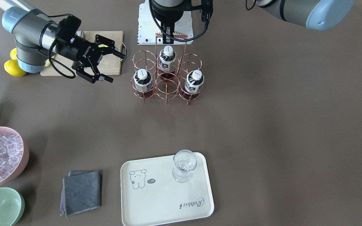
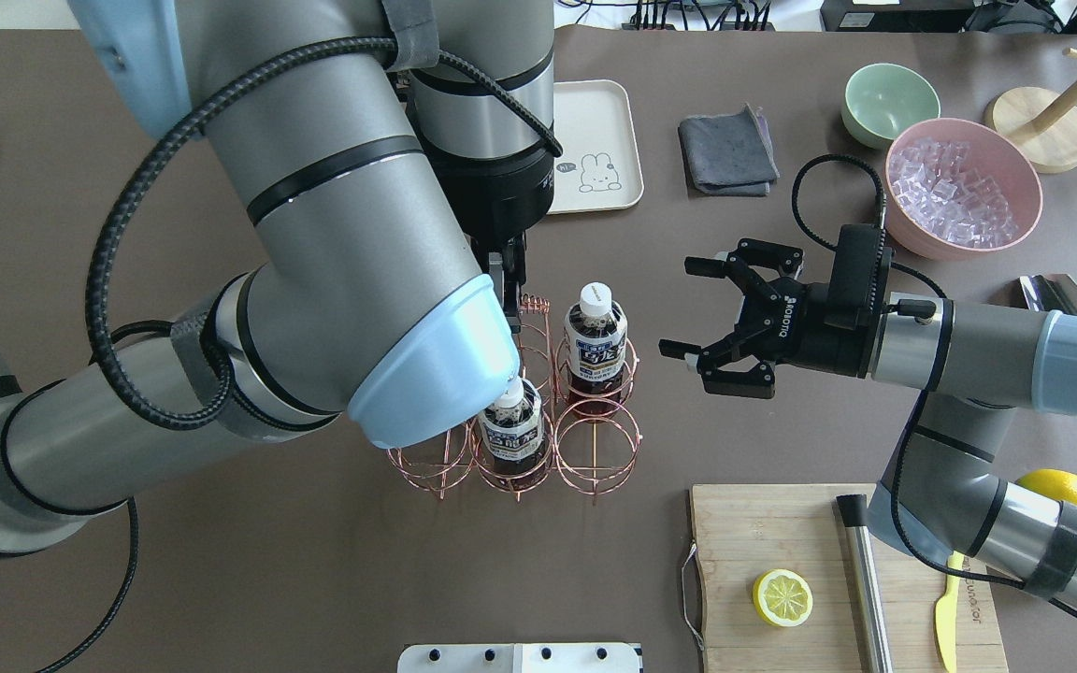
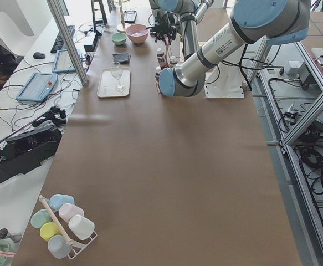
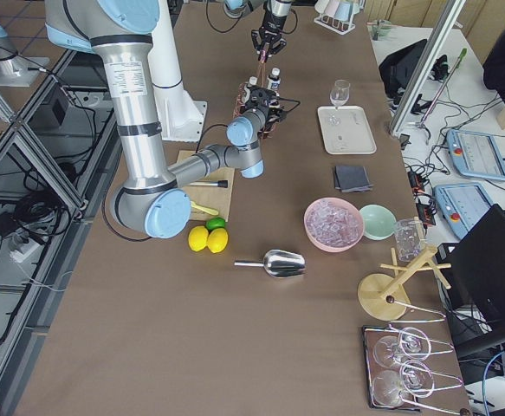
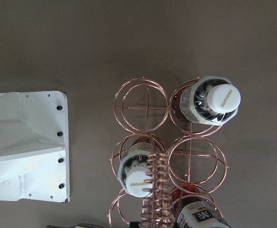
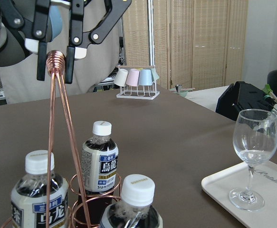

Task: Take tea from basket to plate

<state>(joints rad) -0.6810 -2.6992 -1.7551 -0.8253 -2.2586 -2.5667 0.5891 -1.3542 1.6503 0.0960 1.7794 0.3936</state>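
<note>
My left tool hangs straight down over the basket. Its fingers are partly spread and stand one on each side of the coiled top of the tall wire handle. In the right wrist view one finger looks to be against the coil and the other shows a sliver of gap, but I cannot say for sure that either pad touches it. The tool lifts nothing.

My right tool is spread wide and holds nothing. It hovers above the worktop just beside the basket, fingertips pointing toward it and apart from the wire.

All three tea bottles stand upright in the basket's ring cells. One is in the middle cell of the row nearer the robot. The other two are in the outer cells of the other row.

The plate lies well apart from the basket on the operators' side of the worktop. A wine glass stands upright near one of its corners.
</note>
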